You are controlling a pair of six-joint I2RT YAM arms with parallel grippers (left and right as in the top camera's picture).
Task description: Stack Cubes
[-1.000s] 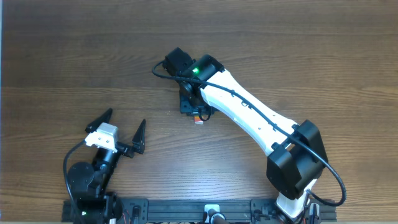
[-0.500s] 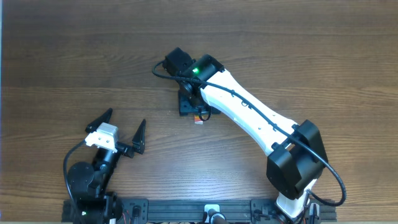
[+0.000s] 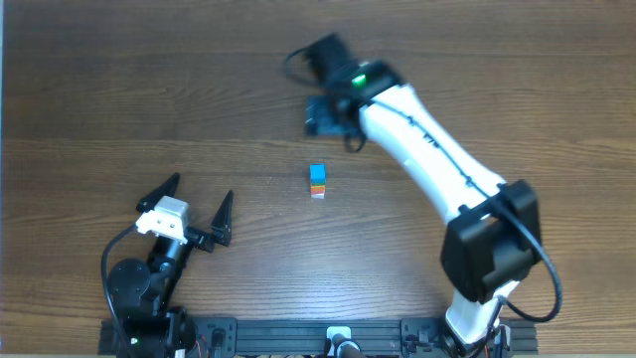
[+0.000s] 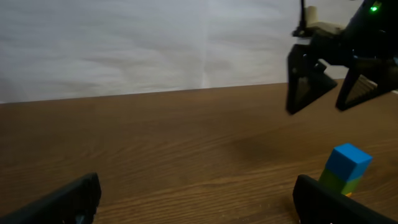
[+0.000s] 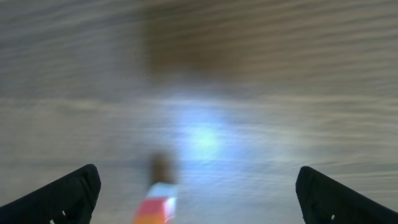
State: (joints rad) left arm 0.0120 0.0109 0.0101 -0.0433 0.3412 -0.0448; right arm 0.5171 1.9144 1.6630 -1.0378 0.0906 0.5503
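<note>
Desk (image 3: 119,89) was dark woodgrain, plain white wall (image 4: 124,43) beyond its far edge. Cube stack (image 3: 317,180) sat mid-desk. Right claw (image 3: 328,116) and left claw (image 3: 202,189) both gaped apart, holding nothing.

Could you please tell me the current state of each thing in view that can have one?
Stack of small coloured cubes: upright on the wooden table, blue cube on top, touched by neither gripper.
Right gripper: open, empty, above the table, apart from the stack.
Left gripper: open, empty, near its own base.
</note>
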